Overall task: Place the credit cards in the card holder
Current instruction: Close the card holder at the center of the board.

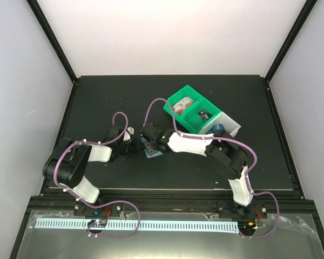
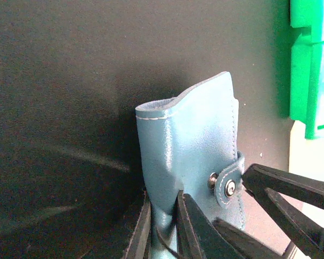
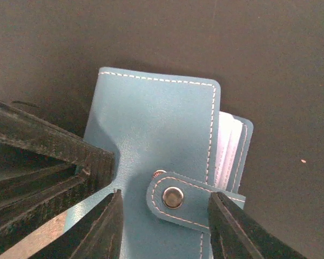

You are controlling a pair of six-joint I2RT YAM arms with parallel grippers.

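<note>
Card holder: the card holder [image 3: 151, 129] sits near the middle of the table [image 1: 124, 97], nearer its near edge than its far one. It is propped up on one edge, not lying flat.
Left gripper: my left gripper [image 2: 162, 213] is pinched tight on the holder's lower edge and keeps it up.
Right gripper: my right gripper [image 3: 164, 216] has its jaws apart, one on each side of the snap tab [image 3: 189, 202]. I see no squeeze on it.
Credit cards: I can pick out no loose credit cards. Pale leaves [image 3: 229, 145] show at the holder's open side, and I cannot tell whether they are pockets or cards.
Bins: the green bin [image 1: 190, 108] and the white bin [image 1: 230, 125] stand just right of the table's middle, a short way beyond the holder.
Step in hand: working the snap tab, I judge. A second stud shows just beside the tab, so it may not be seated.
Next move: a firm left hold while the right jaws take the tab squarely. A skewed pull would likely twist the soft cover.
</note>
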